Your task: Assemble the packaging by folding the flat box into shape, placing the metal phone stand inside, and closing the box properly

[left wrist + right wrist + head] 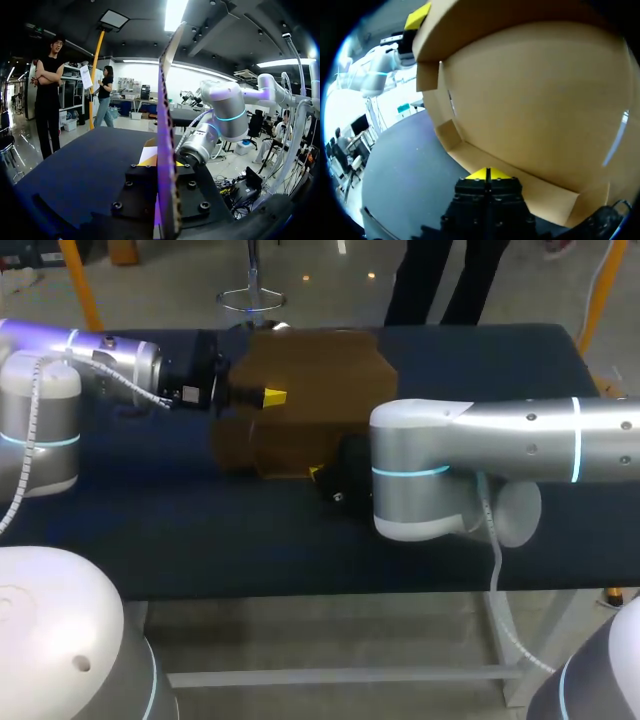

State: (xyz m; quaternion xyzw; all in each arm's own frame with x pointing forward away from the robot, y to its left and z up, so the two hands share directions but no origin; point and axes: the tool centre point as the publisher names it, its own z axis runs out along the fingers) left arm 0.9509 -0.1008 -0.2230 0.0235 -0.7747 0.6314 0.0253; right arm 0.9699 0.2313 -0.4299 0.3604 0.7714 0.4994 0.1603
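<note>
Cardboard box (300, 380), folding stage, half-erected: left gripper (270, 396) clamped on one panel (165, 125), right gripper (487, 175) closed empty at lower flap (530, 187); next likely needs flaps pressed square.

One cardboard box (300, 390) is counted, at the upper middle of the head view. Two robot arms are seen: the left arm (100, 360) at the upper left and the right arm (500, 440) at the middle right. Two grippers are counted, the left gripper (270, 397) and the right gripper (487, 173). One table (200, 530) is seen.
</note>
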